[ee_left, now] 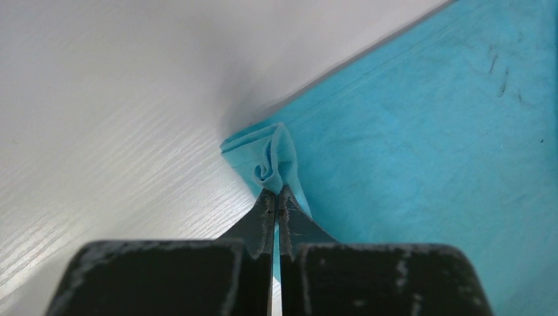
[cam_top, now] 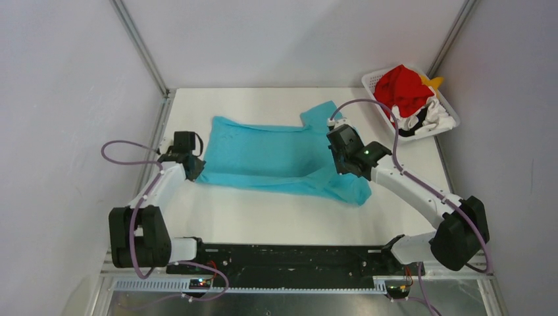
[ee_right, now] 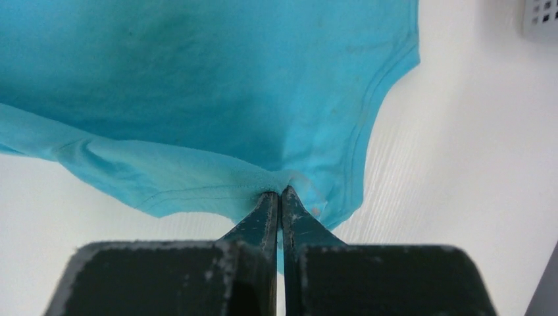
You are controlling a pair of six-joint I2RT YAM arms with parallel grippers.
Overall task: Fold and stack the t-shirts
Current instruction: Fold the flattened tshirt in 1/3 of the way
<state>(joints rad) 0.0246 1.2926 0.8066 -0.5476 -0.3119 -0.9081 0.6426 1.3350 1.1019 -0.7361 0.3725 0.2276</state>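
Observation:
A teal t-shirt [cam_top: 270, 155] lies spread across the middle of the white table. My left gripper [cam_top: 195, 170] is shut on its near left corner, and the bunched cloth [ee_left: 271, 158] shows pinched at the fingertips in the left wrist view. My right gripper [cam_top: 343, 164] is shut on the shirt's right side near the sleeve, and the cloth [ee_right: 217, 85] hangs from the tips and is lifted a little. Red [cam_top: 403, 89], white-and-black [cam_top: 428, 120] and yellow-orange [cam_top: 434, 82] shirts lie heaped in the basket.
The white perforated basket [cam_top: 372, 80] stands at the back right corner of the table [cam_top: 263, 217]; its corner also shows in the right wrist view [ee_right: 541, 18]. Grey walls with metal posts close in the table at the back and both sides.

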